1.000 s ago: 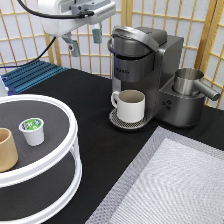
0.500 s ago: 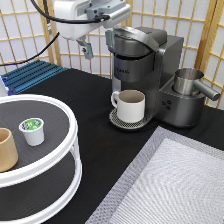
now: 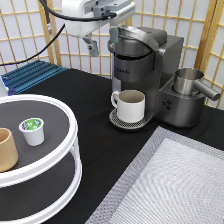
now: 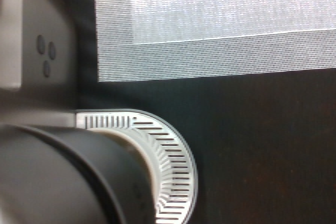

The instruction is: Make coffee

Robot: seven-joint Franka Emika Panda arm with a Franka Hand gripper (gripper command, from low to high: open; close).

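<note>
The coffee pod [image 3: 32, 131], white with a green-and-white foil top, stands on the upper shelf of a round white two-tier tray [image 3: 71, 145] at the exterior view's left. A cream mug [image 3: 130, 105] sits on the drip tray [image 3: 115, 120] of the dark grey coffee machine [image 3: 150, 60], whose lid looks closed. My gripper [image 3: 103, 41] hangs open and empty at the exterior view's top, level with the machine's head and just to its left. The wrist view looks down past the machine's dark head [image 4: 67, 175] onto the drip tray grille [image 4: 171, 165].
A tan handleless cup [image 3: 6, 149] shares the shelf with the pod. A steel jug [image 3: 188, 82] stands on the machine's right side. A grey woven mat [image 3: 175, 185] covers the lower right of the black table, and a blue rack [image 3: 30, 75] lies at the back left.
The arm has moved toward the exterior view's right, bringing the open gripper up beside the coffee machine's head. The pod, cup and mug have not moved.
</note>
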